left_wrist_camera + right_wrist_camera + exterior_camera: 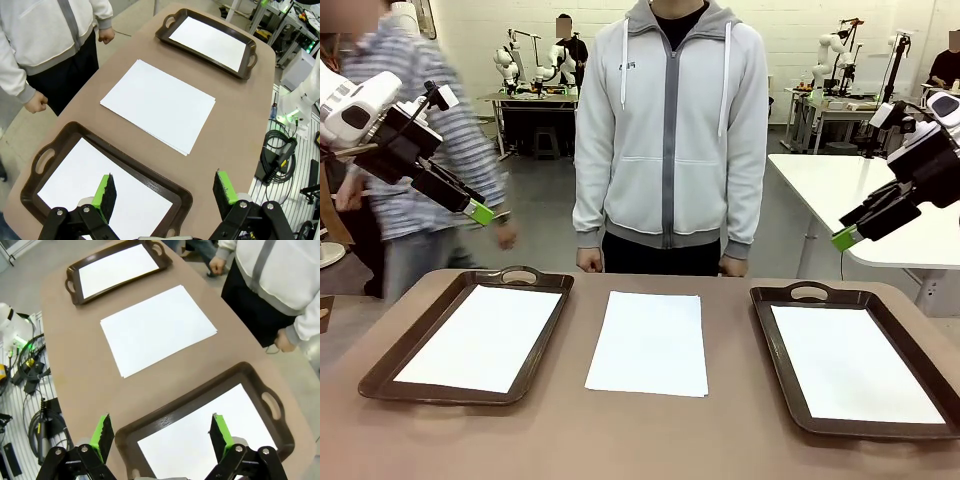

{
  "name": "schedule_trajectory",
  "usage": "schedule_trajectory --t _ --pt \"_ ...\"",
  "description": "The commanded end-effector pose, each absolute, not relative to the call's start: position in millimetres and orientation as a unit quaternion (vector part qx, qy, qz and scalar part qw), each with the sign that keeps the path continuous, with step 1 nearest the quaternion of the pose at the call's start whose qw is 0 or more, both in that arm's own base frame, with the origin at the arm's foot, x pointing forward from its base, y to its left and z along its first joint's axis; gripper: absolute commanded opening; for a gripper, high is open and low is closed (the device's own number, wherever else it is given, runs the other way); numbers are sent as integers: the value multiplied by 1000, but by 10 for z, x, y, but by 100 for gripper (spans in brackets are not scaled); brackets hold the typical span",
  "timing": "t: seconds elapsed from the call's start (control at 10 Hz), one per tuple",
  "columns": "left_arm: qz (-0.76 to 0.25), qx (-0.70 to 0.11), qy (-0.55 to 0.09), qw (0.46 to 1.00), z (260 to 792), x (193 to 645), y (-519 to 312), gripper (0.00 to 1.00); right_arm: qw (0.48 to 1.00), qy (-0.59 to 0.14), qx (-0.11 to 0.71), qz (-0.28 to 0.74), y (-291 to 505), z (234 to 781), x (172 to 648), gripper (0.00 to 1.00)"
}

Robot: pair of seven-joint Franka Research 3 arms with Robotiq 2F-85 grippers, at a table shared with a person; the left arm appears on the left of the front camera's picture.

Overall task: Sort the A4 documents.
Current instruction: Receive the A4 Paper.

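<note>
A4 documents [648, 343]: a small stack, flat in the middle of the table [720, 440], between the two trays. Its edges sit slightly fanned, so there is more than one sheet. The left tray [380, 375] holds a sheet [485, 335] inside its rim, and so does the right tray [775, 360] with its sheet [850, 365]. I read the trays as my bins and the middle stack as the feed pile, centred so either arm can reach it.

My left claw [165, 189] hangs high over the left tray, jaws wide, nothing in them. My right claw [161, 432] hangs over the right tray, equally wide and empty. Both are well clear of the paper, which I take as a ready pose.

The person [670, 130] stands at the far edge with arms down, touching nothing.

The tabletop is smooth, brown and round-cornered. Thin paper lying flush on it may give me little edge to pinch. Around us there is grey floor, a white table [820, 180] far right, cables [277, 155] on the floor beside my table, and someone in stripes [440, 150] far left.
</note>
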State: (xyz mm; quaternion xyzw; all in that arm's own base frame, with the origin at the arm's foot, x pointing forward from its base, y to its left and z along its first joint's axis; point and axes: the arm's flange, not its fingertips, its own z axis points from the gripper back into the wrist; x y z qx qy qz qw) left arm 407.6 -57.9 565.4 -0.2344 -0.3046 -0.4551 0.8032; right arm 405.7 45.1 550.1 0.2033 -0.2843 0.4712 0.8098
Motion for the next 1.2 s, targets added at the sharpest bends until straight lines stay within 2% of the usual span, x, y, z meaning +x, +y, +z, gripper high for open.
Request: schedule_trajectory --t 0.0,1.1 --pt "-462 -235 -308 798 5645 4070 -564 100 810 -284 201 473 466 5506 4055 100" --pt "-462 -235 -308 798 5645 4070 -564 100 810 -284 201 473 466 5506 4055 100"
